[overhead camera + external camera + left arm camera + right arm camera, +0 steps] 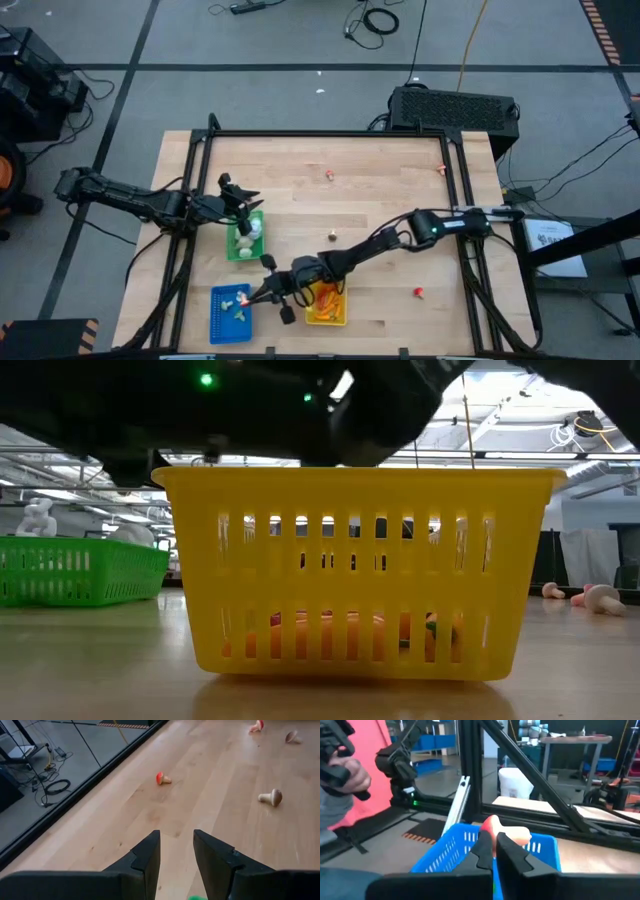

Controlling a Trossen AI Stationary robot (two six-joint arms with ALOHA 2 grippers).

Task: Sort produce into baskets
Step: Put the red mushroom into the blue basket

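1. Right end effector (493,851) is clamped on a small red-and-white mushroom piece (500,833), smooth and rounded, poised just above the blue basket (455,851). Step in hand, as I judge it: delivery. The next move calls for opening the fingers squarely over the tray.
2. Yellow basket (355,575): slotted plastic, rectangular, orange pieces inside.
3. Left end effector (238,196), fingers apart and empty, hangs over the green basket (243,250).
4. Loose mushrooms (270,797) lie scattered on the wooden bench (380,200).
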